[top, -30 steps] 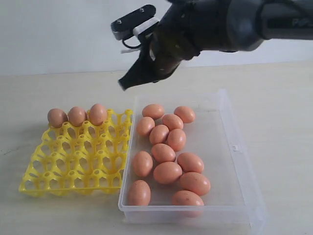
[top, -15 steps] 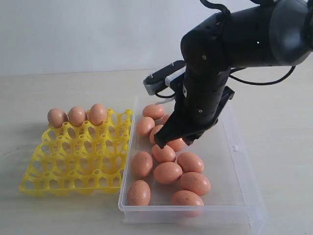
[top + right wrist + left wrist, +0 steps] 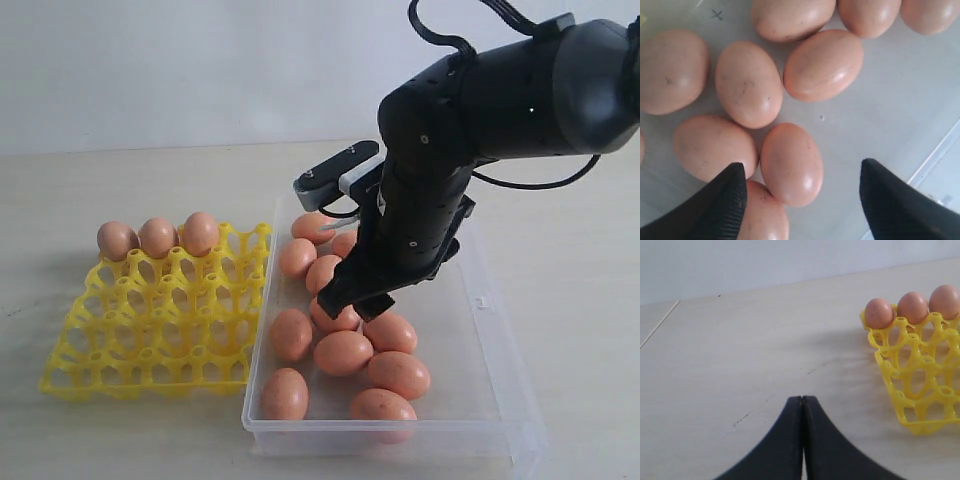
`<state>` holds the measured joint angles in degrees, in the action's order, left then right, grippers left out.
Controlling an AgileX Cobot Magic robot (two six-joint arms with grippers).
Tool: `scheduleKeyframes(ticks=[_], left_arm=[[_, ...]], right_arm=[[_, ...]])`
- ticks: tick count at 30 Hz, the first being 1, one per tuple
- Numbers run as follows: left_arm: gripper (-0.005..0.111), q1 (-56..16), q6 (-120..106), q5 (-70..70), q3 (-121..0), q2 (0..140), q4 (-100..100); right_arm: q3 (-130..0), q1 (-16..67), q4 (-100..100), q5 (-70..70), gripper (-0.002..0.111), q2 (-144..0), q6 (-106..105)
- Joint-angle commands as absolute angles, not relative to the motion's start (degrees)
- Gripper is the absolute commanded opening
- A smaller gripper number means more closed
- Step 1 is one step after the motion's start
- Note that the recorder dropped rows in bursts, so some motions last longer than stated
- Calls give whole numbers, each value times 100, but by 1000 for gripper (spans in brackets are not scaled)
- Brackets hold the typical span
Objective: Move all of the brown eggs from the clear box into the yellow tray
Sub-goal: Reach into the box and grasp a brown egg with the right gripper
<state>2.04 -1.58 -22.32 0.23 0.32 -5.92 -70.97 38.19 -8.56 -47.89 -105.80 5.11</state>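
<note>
Three brown eggs [image 3: 157, 237] sit in the back row of the yellow tray [image 3: 150, 330]; the left wrist view shows them too [image 3: 911, 307]. Several brown eggs [image 3: 342, 352] lie loose in the clear box [image 3: 470, 330]. My right gripper [image 3: 350, 300] hangs low inside the box over the middle eggs. It is open, with one egg [image 3: 791, 164] lying between its fingers [image 3: 725, 197], not touched. My left gripper [image 3: 802, 400] is shut and empty, over bare table beside the tray [image 3: 920, 390], and is out of the exterior view.
The tray and box stand side by side on a pale table [image 3: 120, 180]. The right arm [image 3: 500, 100] reaches in from the upper right and hides some eggs at the back of the box. A white wall runs behind the table.
My right gripper came down from above the box's back left corner into the box and now sits lower, open over the middle eggs. The eggs have not moved.
</note>
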Motion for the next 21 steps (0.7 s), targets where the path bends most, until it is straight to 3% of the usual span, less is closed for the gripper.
scheduleKeyframes(ticks=[1, 11, 13, 17, 18, 21], left_arm=[[0, 171, -129, -2179, 0, 0, -578], [0, 171, -129, -2179, 0, 0, -578], [0, 171, -129, -2179, 0, 0, -578], [0, 171, -129, -2179, 0, 0, -578], [0, 171, -129, -2179, 0, 0, -578], [0, 171, -129, -2179, 0, 0, -578]], right_arm=[[-7068, 3787, -918, -4656, 63, -10844, 404], [-7068, 3733, -1106, -4380, 58, -11627, 404], [-7068, 3733, -1158, -4380, 48, -11668, 404], [-7079, 3733, -1158, -4392, 7, -11547, 404], [-7079, 3733, -1147, -4344, 0, -11456, 404], [-7079, 3733, -1109, -4111, 0, -11092, 404]])
